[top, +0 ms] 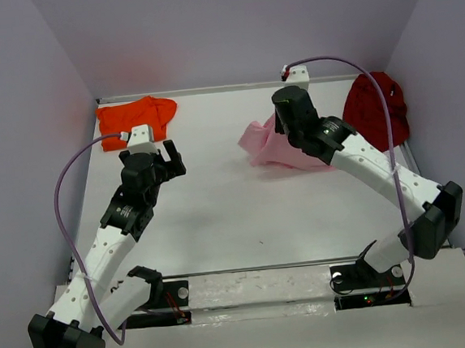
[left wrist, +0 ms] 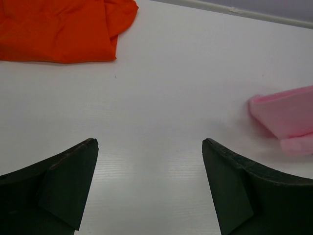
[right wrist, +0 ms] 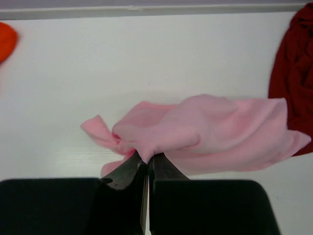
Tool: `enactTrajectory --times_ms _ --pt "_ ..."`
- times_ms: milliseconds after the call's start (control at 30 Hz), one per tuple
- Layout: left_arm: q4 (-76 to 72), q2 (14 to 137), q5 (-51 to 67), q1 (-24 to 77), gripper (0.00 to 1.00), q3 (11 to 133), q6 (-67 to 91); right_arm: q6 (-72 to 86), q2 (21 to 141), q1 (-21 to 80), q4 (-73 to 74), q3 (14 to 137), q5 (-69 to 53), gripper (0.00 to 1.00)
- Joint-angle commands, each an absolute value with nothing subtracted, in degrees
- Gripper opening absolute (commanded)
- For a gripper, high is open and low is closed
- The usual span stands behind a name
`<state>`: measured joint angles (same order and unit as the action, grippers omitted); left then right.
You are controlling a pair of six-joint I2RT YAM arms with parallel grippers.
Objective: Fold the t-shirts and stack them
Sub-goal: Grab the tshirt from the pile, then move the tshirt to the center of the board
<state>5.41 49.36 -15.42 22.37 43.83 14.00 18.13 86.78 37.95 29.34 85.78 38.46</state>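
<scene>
A crumpled light pink t-shirt (top: pixel 269 146) (right wrist: pixel 205 132) hangs from my right gripper, right of the table's middle; its edge also shows in the left wrist view (left wrist: pixel 288 117). My right gripper (right wrist: pixel 147 159) is shut on a pinch of its cloth, its arm (top: pixel 310 126) over the shirt. The bright orange t-shirt (top: pixel 134 120) (left wrist: pixel 58 29) lies flat at the back left. The dark red t-shirt (top: pixel 377 108) (right wrist: pixel 293 73) sits bunched at the back right. My left gripper (top: pixel 168 159) (left wrist: pixel 149 147) hangs open over bare table, between the orange and pink shirts, with nothing between its fingers.
Grey walls close in the white table (top: pixel 243 205) on the left, back and right. A raised rim (top: pixel 209 89) runs along the back edge. Both arm bases (top: pixel 251 290) stand at the near edge.
</scene>
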Motion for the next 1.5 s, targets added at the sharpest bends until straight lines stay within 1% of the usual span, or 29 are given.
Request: enactTrajectory --times_ms 0,133,167,300,433,467,533,600,733,800,867,933,1000,1133,1267,1300,1467 --pt "3.60 49.31 -16.08 22.15 0.96 44.12 13.45 17.67 80.27 41.73 32.51 88.67 33.76 0.00" --pt "3.69 49.04 -16.87 22.15 0.96 44.03 13.54 17.93 74.64 43.76 32.70 92.19 24.63 0.00" --pt "3.69 49.04 -16.96 22.15 0.96 44.03 13.45 17.93 73.58 43.77 32.17 92.63 20.78 0.00" --pt "3.78 49.04 -17.05 22.15 0.96 44.03 13.54 18.28 71.28 44.30 33.05 97.37 15.91 0.00" --pt "3.87 48.96 -17.31 22.15 0.96 43.95 13.45 16.88 69.35 44.30 32.70 96.34 19.78 0.00" --pt "3.87 48.96 -17.31 22.15 0.97 43.95 13.53 16.35 69.35 44.30 32.78 95.46 24.39 0.00" --pt "3.87 49.04 -17.23 22.15 0.96 43.95 13.45 15.03 70.05 44.30 33.66 91.95 27.76 0.00" --pt "3.78 49.13 -17.05 22.15 0.96 44.03 13.54 15.29 71.89 44.30 34.36 87.83 32.33 0.00" --pt "3.87 49.22 -16.87 22.15 0.97 44.03 13.36 16.78 76.98 44.30 35.06 81.93 35.15 0.00" --pt "3.87 49.13 -17.05 22.15 0.96 43.95 13.36 18.54 80.40 44.30 38.38 81.48 36.82 0.00" --pt "3.87 48.87 -17.23 22.15 0.97 43.95 13.45 20.91 81.38 44.30 39.90 80.43 38.75 0.00" --pt "3.87 48.78 -17.23 22.15 0.96 43.95 13.45 21.36 81.39 44.30 38.86 79.28 37.54 0.00" --pt "3.78 48.69 -17.23 22.24 0.96 44.03 13.36 20.83 82.00 44.30 36.39 78.05 33.24 0.00" --pt "3.78 48.69 -16.96 22.15 0.96 44.03 13.45 22.76 87.70 45.61 35.07 79.62 28.48 0.00" --pt "3.78 48.43 -17.40 22.15 0.96 43.86 13.45 23.73 96.58 48.95 34.54 85.41 29.18 0.00" --pt "3.87 48.43 -17.40 22.15 0.96 43.86 13.36 23.73 97.90 49.65 34.63 85.43 29.09 0.00" --pt "3.78 48.34 -17.67 22.24 0.96 43.86 13.45 22.15 100.90 51.85 34.80 94.29 30.50 0.00"
